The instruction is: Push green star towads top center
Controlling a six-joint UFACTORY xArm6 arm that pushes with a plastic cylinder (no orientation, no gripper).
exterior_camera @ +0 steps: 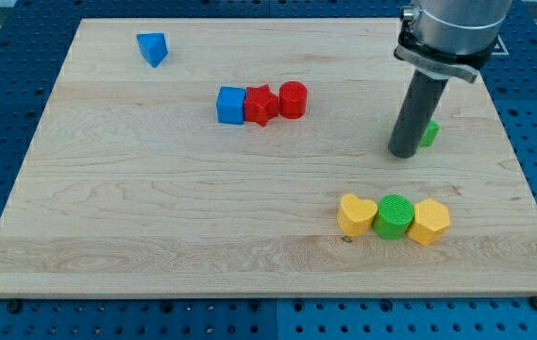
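Wooden board point(155, 208) is carrying my tip point(403, 153), a bare rod holding nothing, touching the mostly hidden green star point(429, 134) from the view's left; next I'm needing to circle behind it.

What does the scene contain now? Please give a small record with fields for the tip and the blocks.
tip: my tip, at the view's right
target: green star block, mostly hidden behind the rod, touching or nearly so
top left: blue triangular block
centre row: blue cube, red star, red cylinder
bottom right row: yellow heart, green cylinder, yellow hexagon
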